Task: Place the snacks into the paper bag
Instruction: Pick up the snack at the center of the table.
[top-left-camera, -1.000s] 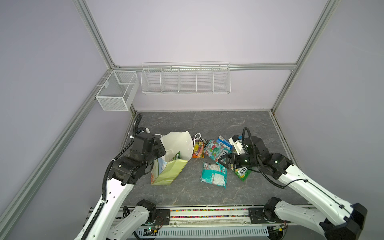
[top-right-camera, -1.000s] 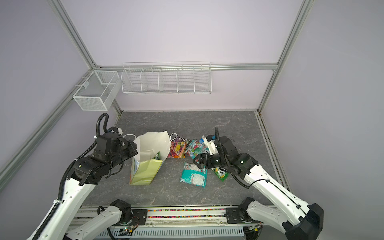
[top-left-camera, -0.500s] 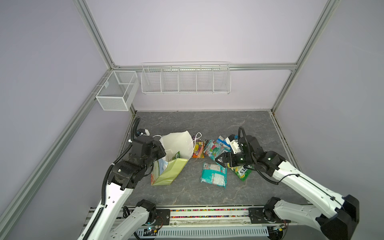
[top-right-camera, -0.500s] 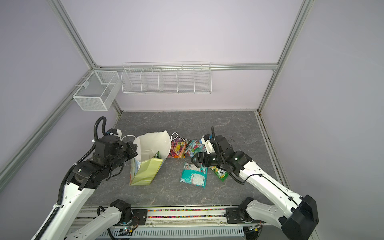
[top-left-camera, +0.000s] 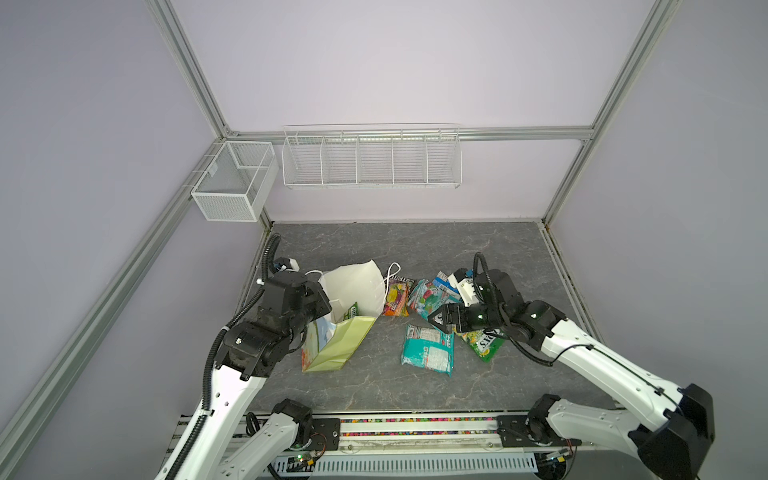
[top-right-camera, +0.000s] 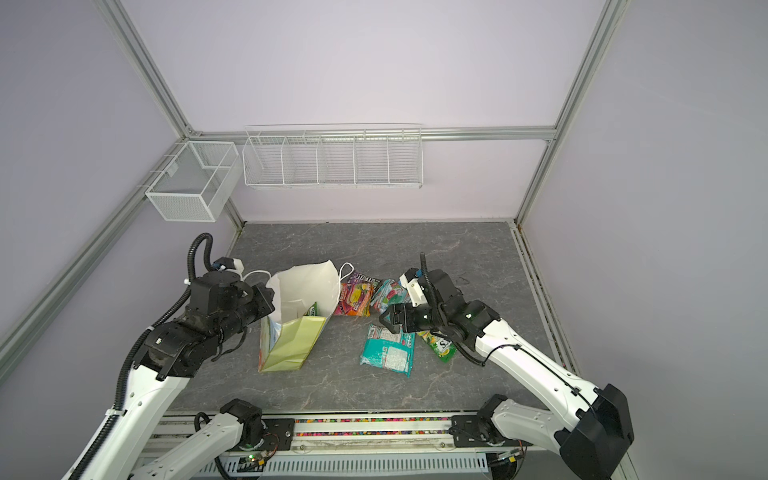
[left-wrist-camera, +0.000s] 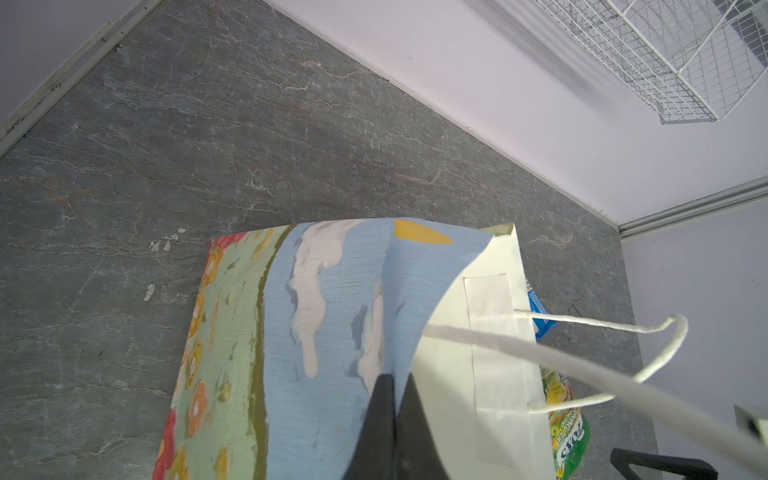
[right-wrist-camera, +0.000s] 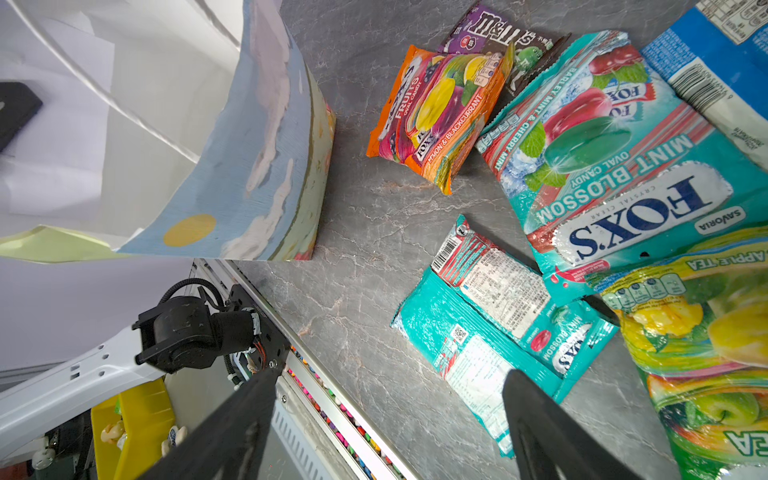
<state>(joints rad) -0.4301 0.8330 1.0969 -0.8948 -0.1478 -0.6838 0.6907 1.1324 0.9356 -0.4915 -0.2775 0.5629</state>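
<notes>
Standing on its base on the left part of the counter (top-left-camera: 415, 249), the paper bag (top-left-camera: 341, 345) has its long axis upright and its mouth pointing up, white inside showing in both top views. The left hand (left-wrist-camera: 395, 380) is pinched closed on the top rim of the bag's blue printed face on the robot's left. One yellow-green side panel faces the near edge. A green packet (top-right-camera: 311, 309) stands on end inside. The white cord handles (left-wrist-camera: 623, 328) hang off the rim, one on the snack side and one on the left hand's side.

The other snacks lie flat to the right of the bag. The orange Fruits packet (right-wrist-camera: 432, 116) is nearest it, its long axis running far to near, and it overlaps the purple M&M's packet (right-wrist-camera: 498, 29). Next come a face-up teal Mint Blossom packet (right-wrist-camera: 602, 166) and a blue packet (top-left-camera: 442, 280) at the far right. Closer to the near edge, a second teal packet (top-left-camera: 428, 351) lies alone, label side down, barcode end towards the pile. Beside it the green Apple Tea packet (top-left-camera: 484, 343) lies diagonally, partly under the right arm.

The right hand (top-left-camera: 440, 322) has its jaws spread wide with nothing between them, over the far end of the label-down teal packet. It does not touch the packet.
</notes>
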